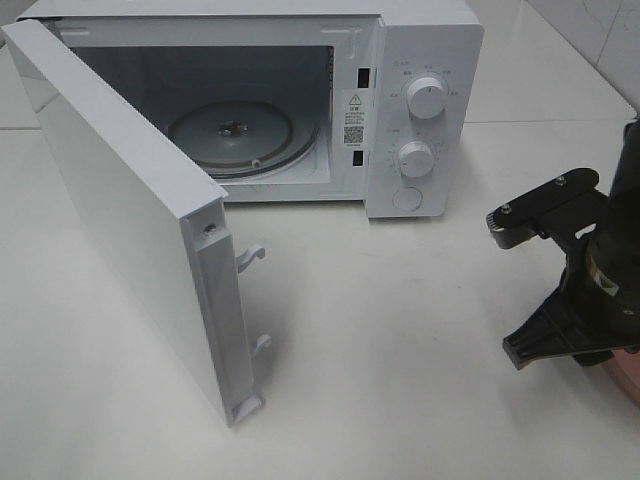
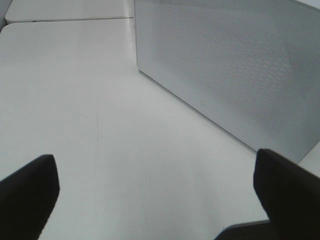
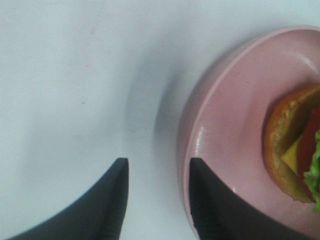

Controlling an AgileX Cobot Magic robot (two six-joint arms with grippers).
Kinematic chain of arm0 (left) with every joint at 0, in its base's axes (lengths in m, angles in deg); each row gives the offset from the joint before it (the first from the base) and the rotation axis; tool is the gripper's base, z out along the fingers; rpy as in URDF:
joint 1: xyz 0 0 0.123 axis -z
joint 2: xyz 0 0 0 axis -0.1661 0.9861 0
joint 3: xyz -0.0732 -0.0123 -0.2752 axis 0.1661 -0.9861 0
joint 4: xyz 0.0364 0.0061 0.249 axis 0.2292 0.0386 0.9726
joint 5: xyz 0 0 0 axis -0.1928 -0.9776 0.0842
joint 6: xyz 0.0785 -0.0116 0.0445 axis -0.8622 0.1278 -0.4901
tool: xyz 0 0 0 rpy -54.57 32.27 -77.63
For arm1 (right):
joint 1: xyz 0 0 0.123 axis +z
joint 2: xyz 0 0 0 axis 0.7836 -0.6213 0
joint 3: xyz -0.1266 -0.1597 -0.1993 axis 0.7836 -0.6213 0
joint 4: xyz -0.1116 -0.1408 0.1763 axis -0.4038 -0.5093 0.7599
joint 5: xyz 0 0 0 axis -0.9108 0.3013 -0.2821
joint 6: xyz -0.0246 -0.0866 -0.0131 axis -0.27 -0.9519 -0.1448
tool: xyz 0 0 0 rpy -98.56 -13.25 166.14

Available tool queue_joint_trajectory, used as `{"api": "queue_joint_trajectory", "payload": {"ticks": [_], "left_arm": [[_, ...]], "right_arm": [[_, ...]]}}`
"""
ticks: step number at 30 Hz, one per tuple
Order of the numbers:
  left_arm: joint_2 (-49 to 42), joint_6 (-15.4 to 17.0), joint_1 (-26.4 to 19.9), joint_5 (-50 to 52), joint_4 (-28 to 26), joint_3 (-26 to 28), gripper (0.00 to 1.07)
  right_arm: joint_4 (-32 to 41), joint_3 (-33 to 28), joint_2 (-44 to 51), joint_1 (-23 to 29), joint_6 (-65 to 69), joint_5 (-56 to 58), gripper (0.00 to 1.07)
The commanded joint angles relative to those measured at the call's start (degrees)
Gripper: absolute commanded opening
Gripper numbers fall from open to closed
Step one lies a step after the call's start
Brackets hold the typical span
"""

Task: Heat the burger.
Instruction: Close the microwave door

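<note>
The burger point(image 3: 295, 145) lies on its side on a round pink plate point(image 3: 235, 125); its brown bun, yellow cheese, red tomato and green lettuce show at the edge of the right wrist view. My right gripper point(image 3: 157, 170) is open just above the table. One finger point(image 3: 210, 200) reaches over the plate's rim and the other point(image 3: 112, 195) stays outside it, clear of the plate. From the high camera my right arm point(image 1: 580, 290) hides the burger, and only a sliver of the plate point(image 1: 625, 375) shows. My left gripper point(image 2: 160, 200) is open and empty beside the microwave door point(image 2: 240, 65).
A white microwave point(image 1: 420, 110) stands at the back with its door point(image 1: 130, 210) swung wide open toward the front left. Its glass turntable point(image 1: 235, 135) is bare. Two dials point(image 1: 427, 98) sit on its right panel. The white tabletop point(image 1: 380, 350) spreads between the door and my right arm.
</note>
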Motion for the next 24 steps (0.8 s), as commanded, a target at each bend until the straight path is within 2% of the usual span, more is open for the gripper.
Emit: {"api": "queue_joint_trajectory", "payload": {"ticks": [1,12,13,17,18,20,21,22,24], "left_arm": [[-0.2,0.3,-0.1,0.8,-0.3,-0.2,0.98],[-0.2,0.3,-0.1,0.8,-0.3,-0.2,0.98],[-0.2,0.3,-0.1,0.8,-0.3,-0.2,0.98],[-0.2,0.3,-0.1,0.8,-0.3,-0.2,0.98],[-0.2,0.3,-0.1,0.8,-0.3,-0.2,0.98],[-0.2,0.3,-0.1,0.8,-0.3,-0.2,0.98],[-0.2,0.3,-0.1,0.8,-0.3,-0.2,0.98],[-0.2,0.3,-0.1,0.8,-0.3,-0.2,0.98],[-0.2,0.3,-0.1,0.8,-0.3,-0.2,0.98]], "right_arm": [[6.9,0.2,5.0,0.0,-12.6,-0.3,0.42],[20.7,0.2,16.8,0.0,-28.2,0.3,0.43],[23.5,0.2,19.5,0.0,-30.7,0.6,0.46],[27.0,0.2,23.3,0.0,-33.8,0.9,0.53],[28.5,0.2,26.2,0.0,-35.2,1.4,0.59],[28.9,0.2,27.3,0.0,-35.4,1.8,0.63],[28.9,0.2,30.1,0.0,-35.4,2.3,0.7],[28.9,0.2,30.1,0.0,-35.4,2.3,0.7],[28.9,0.2,33.7,0.0,-35.4,4.0,0.78]]}}
